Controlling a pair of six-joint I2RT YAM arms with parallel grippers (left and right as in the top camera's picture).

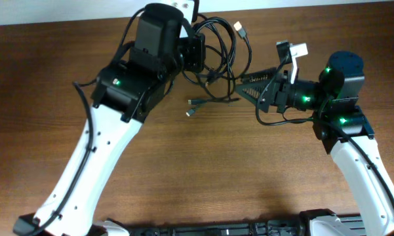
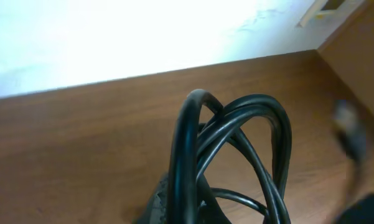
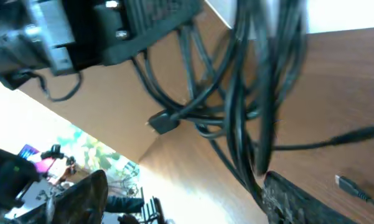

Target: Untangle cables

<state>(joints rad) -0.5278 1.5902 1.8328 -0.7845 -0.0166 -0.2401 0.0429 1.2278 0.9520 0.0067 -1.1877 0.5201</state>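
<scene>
Looping up right in front of the left wrist camera, the thin, glossy black cables (image 2: pixel 236 140) rise in several overlapping arcs out of the left end effector (image 2: pixel 165 208). Its dark fingers sit at the bottom edge of that view, closed on the bundle. From overhead, the left end effector (image 1: pixel 197 52) is at the far side of the brown wood-grain surface (image 1: pixel 203 170), close to its back edge. The cables (image 1: pixel 219 46) are bunched in a tangle of loops just to the right of it in that view. A pale rectangular plug (image 1: pixel 238 27) sticks out at the top of the tangle. Two loose plug ends (image 1: pixel 192 101) on thin cords hang above the surface in front of the tangle, apart from both arms.

The right end effector (image 1: pixel 244 85) points toward the tangle, its tips just beside the lower loops. In the right wrist view its two black fingers (image 3: pixel 292 199) stand wide apart, open. Several strands of the cables (image 3: pixel 236 124) pass across the gap between them; whether any strand touches a finger I cannot tell. A small black connector (image 3: pixel 165 121) hangs among those strands, and the loose plug ends (image 3: pixel 361 132) hang in the air at the right. A white wall (image 2: pixel 112 43) runs behind the back edge of the surface.
</scene>
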